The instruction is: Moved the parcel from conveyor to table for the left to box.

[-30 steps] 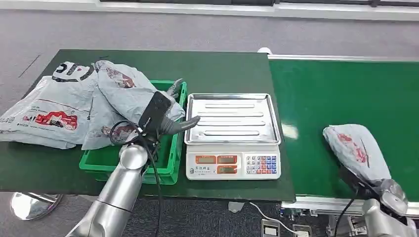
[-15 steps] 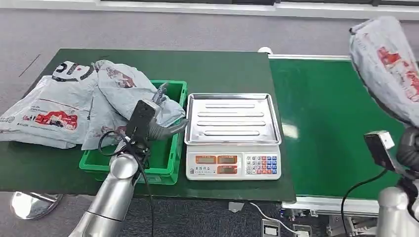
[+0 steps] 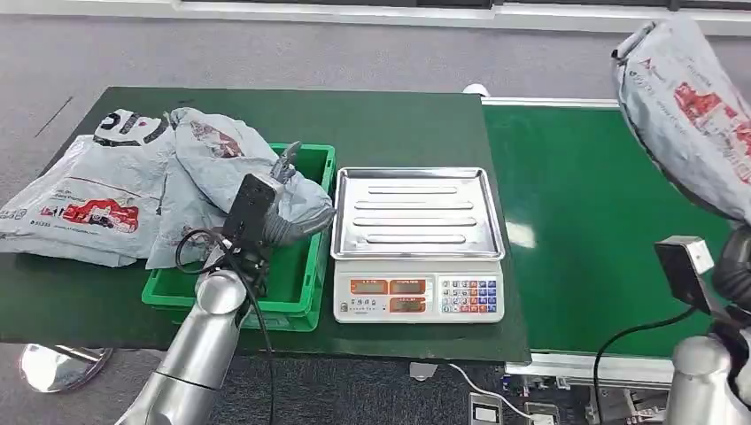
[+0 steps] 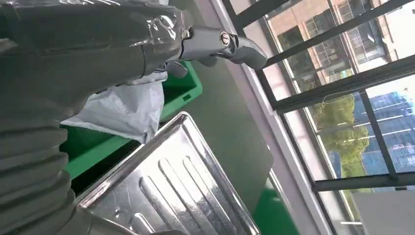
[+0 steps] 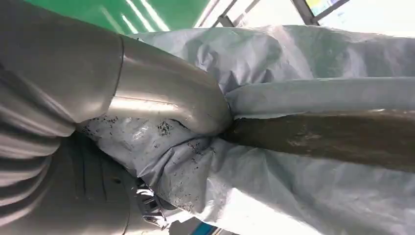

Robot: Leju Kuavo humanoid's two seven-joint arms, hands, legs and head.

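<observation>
My right robot hand [image 5: 161,117] grips the parcel [image 3: 695,111] at two o'clock above the conveyor [image 3: 593,221] — left robot hand [image 3: 288,217] loosely open over the green bin [image 3: 305,305].

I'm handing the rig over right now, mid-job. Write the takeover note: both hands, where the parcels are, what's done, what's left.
Right hand: grips a grey plastic mailer parcel, raised high above the green conveyor belt.
Left hand: at the green plastic crate, against a grey parcel lying in the crate; whether it grips that parcel is unclear.
Another grey and white parcel lies on the dark green table, left of the crate. The steel tray of the weighing scale is bare.
Done: parcel lifted off the belt.
Left: set it on the table, then the left hand boxes it.
</observation>
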